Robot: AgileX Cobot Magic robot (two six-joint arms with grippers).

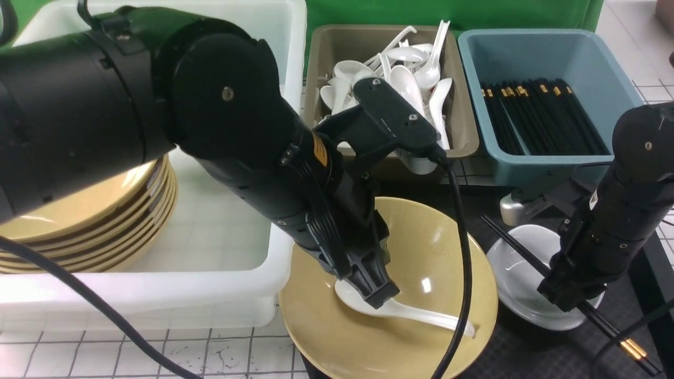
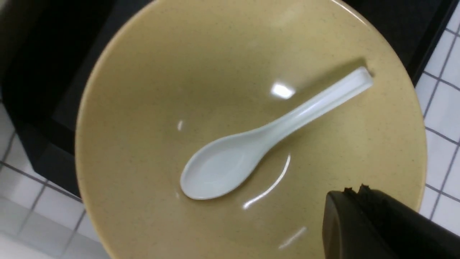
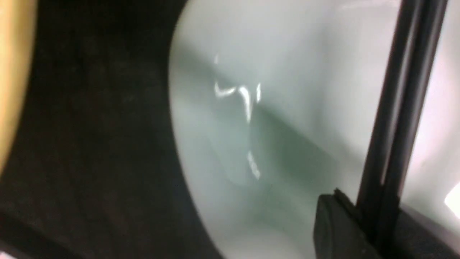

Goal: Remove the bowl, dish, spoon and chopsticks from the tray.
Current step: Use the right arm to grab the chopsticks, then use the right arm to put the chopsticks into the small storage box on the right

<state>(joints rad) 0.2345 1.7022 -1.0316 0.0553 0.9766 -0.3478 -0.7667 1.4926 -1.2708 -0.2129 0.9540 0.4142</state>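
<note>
The yellow bowl (image 1: 421,242) sits on the black tray (image 1: 526,352) with the white spoon (image 1: 416,313) lying loose inside it. My left gripper (image 1: 382,297) is shut and empty, over the bowl near the spoon's scoop. In the left wrist view the spoon (image 2: 222,165) lies in the bowl (image 2: 161,72), apart from my gripper (image 2: 354,190). My right gripper (image 1: 571,300) is shut on the black chopsticks (image 1: 513,242) over the white dish (image 1: 513,273). The right wrist view shows my gripper (image 3: 377,212) clamping the chopsticks (image 3: 402,108) above the dish (image 3: 251,126).
A white tub (image 1: 158,295) at the left holds stacked yellow bowls (image 1: 95,221). Behind the tray are a tan bin (image 1: 326,47) of white spoons and a blue bin (image 1: 526,52) of black chopsticks. My left arm's cable (image 1: 463,263) crosses the bowl.
</note>
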